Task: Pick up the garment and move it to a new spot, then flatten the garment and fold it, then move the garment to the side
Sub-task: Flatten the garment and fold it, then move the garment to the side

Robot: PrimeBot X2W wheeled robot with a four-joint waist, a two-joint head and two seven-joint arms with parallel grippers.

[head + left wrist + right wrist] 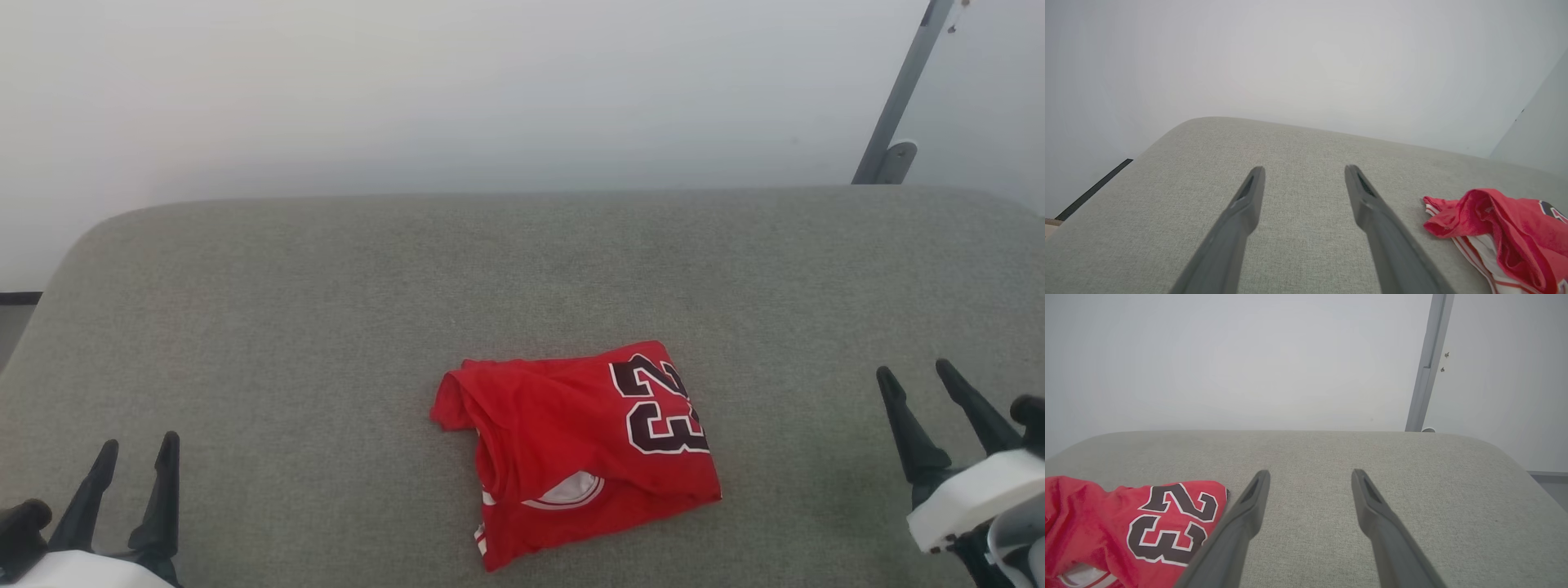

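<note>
Grey cushion (326, 327) holds folded garment (563, 433); left end effector (140, 441) and right end effector (913, 367) flank it, both parted

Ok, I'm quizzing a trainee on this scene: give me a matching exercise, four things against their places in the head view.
Things:
1 garment
2 left tool
3 right tool
4 grey pole

Places:
A upper right
B lower left corner
C lower middle
D lower right edge

Pairs: 1-C, 2-B, 3-D, 4-A.
</note>
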